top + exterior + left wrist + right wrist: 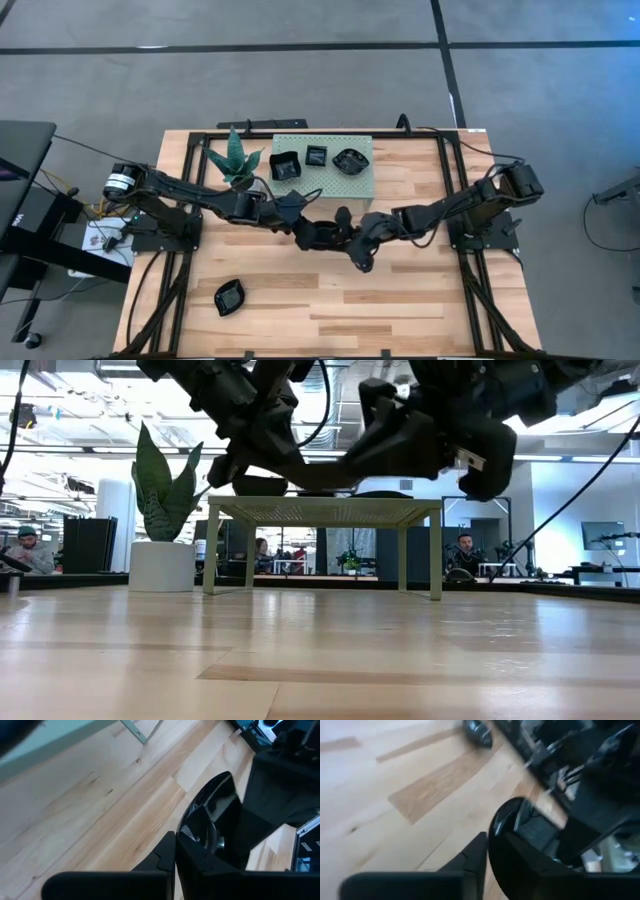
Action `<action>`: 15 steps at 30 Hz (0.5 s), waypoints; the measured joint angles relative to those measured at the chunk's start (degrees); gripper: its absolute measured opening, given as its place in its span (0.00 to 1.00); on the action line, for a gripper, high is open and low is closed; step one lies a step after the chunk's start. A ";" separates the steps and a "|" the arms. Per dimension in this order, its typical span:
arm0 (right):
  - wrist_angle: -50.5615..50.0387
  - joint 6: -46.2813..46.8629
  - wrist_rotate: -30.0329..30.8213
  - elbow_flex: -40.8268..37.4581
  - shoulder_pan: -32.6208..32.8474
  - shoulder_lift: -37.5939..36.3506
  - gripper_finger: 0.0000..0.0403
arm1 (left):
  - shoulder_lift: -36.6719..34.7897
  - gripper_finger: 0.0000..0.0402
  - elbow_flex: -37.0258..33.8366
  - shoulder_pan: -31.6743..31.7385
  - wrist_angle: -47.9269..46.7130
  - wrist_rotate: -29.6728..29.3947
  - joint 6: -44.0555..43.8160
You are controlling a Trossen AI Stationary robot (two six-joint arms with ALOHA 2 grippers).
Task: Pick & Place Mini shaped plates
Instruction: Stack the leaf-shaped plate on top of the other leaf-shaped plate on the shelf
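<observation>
Both arms' fingers grip one glossy black mini plate (212, 817), left fingers (165, 855) and right fingers (475, 852) clamped on opposite rims, held above the wooden table (400, 310) just in front of the pale green perforated stand (330, 185). Three black plates (316, 156) sit on the stand; another plate (229, 297) lies well in front of it.

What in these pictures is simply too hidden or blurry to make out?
- High view: the two end effectors meet mid-table; dark arms mask which holds the plate.
- Left wrist view: plate edge-on, its shape unclear, partly behind the left end effector.
- Right wrist view: plate blurred at the right end effector.
- Low view: dishes on the green stand hidden by arms.
</observation>
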 joint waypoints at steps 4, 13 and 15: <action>-3.43 -0.01 -0.07 1.15 -0.21 0.04 0.03 | 0.00 0.02 0.00 0.23 -0.02 -0.15 0.38; -3.07 0.02 0.03 1.15 -0.16 0.04 0.01 | -0.02 0.07 -0.02 0.77 0.36 -0.01 0.37; -3.15 0.10 0.03 1.15 -0.16 0.04 0.01 | -0.04 0.11 -0.02 0.74 0.36 0.02 0.38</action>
